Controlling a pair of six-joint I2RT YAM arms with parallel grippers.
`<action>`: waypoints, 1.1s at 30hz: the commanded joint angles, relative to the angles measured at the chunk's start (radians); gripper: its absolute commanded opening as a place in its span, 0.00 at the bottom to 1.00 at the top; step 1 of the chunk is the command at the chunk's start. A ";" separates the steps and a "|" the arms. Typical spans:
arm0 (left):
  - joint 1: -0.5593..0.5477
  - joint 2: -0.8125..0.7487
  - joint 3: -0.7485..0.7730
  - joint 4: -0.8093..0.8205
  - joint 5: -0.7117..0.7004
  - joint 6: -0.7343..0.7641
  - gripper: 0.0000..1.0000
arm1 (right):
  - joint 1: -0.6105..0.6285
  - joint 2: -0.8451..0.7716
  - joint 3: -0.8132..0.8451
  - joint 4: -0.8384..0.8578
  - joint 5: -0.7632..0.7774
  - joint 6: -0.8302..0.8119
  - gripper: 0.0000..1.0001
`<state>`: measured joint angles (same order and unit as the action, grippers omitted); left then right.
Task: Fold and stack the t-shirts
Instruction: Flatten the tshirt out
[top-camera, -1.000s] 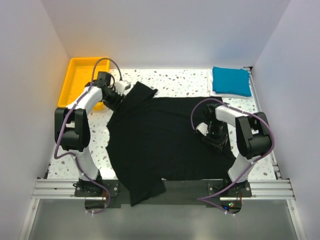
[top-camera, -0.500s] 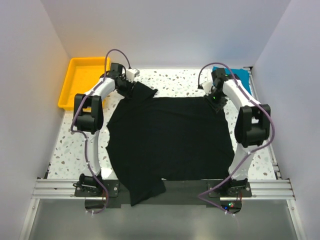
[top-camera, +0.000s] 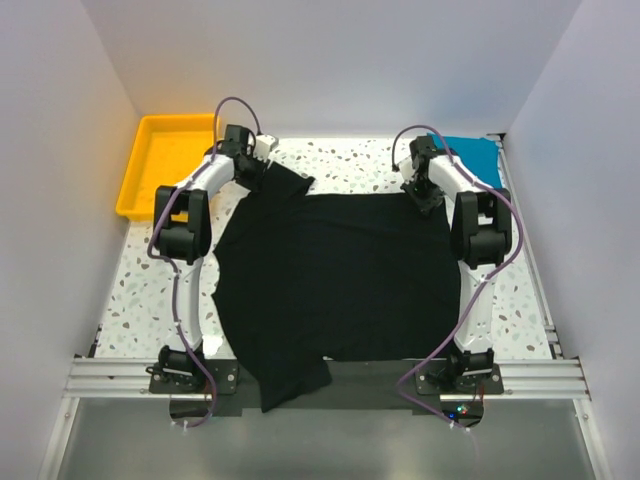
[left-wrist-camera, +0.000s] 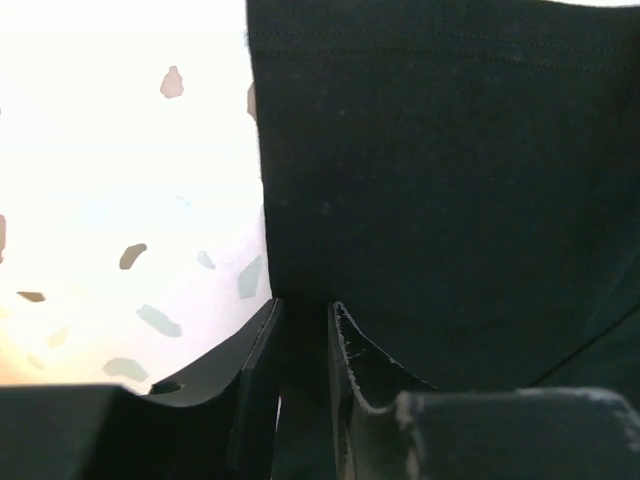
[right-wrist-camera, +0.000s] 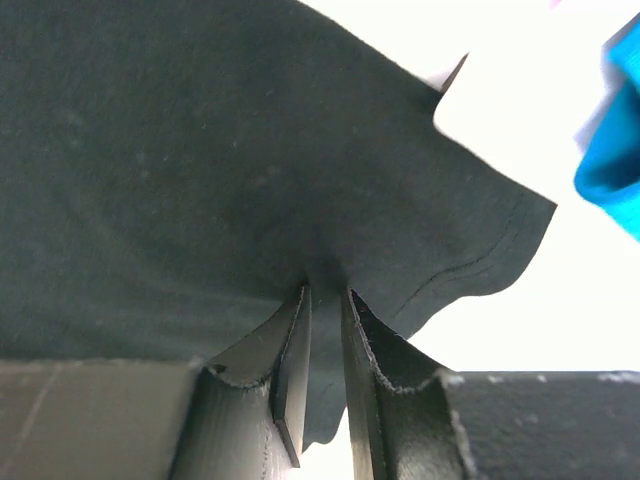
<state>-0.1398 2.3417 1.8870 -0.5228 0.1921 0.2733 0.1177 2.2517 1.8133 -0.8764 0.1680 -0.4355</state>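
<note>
1. The left pincer (top-camera: 265, 172) is closed on the black t-shirt (top-camera: 340, 270). In its wrist view the two fingers (left-wrist-camera: 262, 372) stand a narrow slot apart, and dark cloth fills that slot (no bare table shows through it).
2. From above, this pincer's fingertips are hidden under its own wrist and cable. All that can be made out is that it sits at the shirt's far left sleeve.
3. To the left of the left pincer lies the speckled table (left-wrist-camera: 150, 250), washed out by glare. Ahead and to its right, the shirt lies flat.
4. The right pincer (top-camera: 428, 196) grips the same shirt at its far right corner. In its wrist view the cloth puckers down into the thin gap between the fingers (right-wrist-camera: 292, 350).
5. The blue t-shirt (top-camera: 478, 155) lies beyond and to the right of the right pincer, partly hidden by that arm from above and cut off by the frame edge in the wrist view.
6. The yellow tray (top-camera: 140, 170) sits to the left of the left pincer, apart from it.
7. From both pincers the black shirt spreads back toward the arm bases. Its near left part hangs over the table's edge (black on the dark rail, so the outline is hard to follow).
</note>
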 joint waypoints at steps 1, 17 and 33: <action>0.017 0.024 -0.019 -0.016 -0.111 0.027 0.27 | -0.001 0.020 0.024 0.043 0.038 0.007 0.22; 0.058 -0.007 -0.005 -0.023 -0.306 0.090 0.19 | 0.034 0.009 0.029 0.019 -0.041 -0.005 0.22; 0.097 0.088 0.122 -0.031 -0.229 0.093 0.24 | 0.082 0.200 0.284 0.125 0.136 0.049 0.24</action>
<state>-0.0536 2.3764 1.9488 -0.5396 -0.0483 0.3595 0.2089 2.4073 2.0617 -0.8322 0.2390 -0.4168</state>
